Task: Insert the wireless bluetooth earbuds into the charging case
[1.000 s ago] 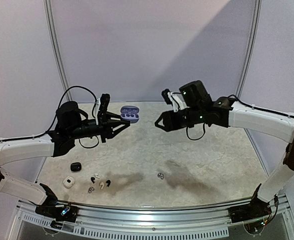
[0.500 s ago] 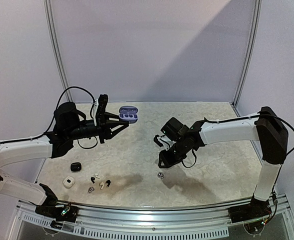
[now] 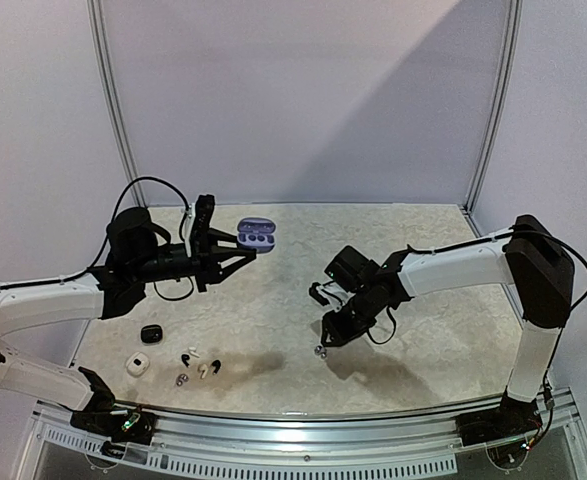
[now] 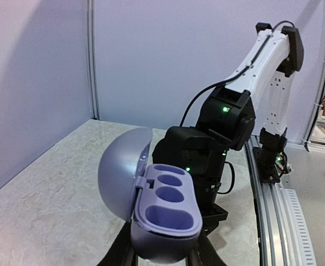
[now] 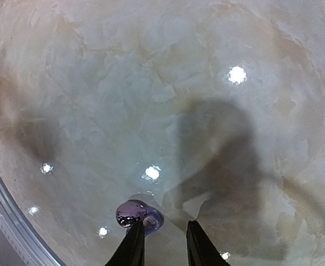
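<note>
Only our right wrist view shows the gap: the right claw (image 5: 164,226) stands narrowly parted, gripping nothing, with a lavender earbud (image 5: 135,214) just at 1 fingertip on the surface (image 5: 151,83). Only our left wrist view shows the bare wells (image 4: 170,194) of the open charging case (image 4: 165,216), which the left claw (image 4: 165,259) clamps, held above the surface.
</note>
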Available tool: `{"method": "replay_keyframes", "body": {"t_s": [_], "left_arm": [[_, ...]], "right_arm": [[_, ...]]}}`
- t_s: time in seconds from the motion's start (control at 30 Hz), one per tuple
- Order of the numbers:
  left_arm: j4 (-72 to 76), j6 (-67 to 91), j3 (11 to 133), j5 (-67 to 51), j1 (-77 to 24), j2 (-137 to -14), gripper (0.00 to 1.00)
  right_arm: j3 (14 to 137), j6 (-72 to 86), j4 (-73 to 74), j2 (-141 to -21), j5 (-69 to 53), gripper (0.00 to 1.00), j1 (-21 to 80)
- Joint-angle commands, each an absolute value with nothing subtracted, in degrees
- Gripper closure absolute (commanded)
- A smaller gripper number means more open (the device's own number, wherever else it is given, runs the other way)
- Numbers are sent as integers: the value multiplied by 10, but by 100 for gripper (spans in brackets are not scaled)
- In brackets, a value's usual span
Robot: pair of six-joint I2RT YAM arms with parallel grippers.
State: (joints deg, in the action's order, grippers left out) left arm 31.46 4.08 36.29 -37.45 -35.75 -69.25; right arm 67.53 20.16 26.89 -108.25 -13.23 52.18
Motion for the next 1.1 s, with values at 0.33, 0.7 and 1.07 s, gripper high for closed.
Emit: {"method": "replay_keyframes", "body": {"t_s": [0.33, 0.7, 1.07], "left_arm": [[345, 3, 346, -446, -365, -692, 100], [333, 1, 347, -442, -366, -689, 100], [324, -12, 348, -439, -366, -688, 100]], "right_arm": [[678, 171, 270, -1068, -139, 73, 522], [681, 143, 261, -1087, -153, 72, 523], [684, 138, 250, -1112, -178, 69, 524]]}}
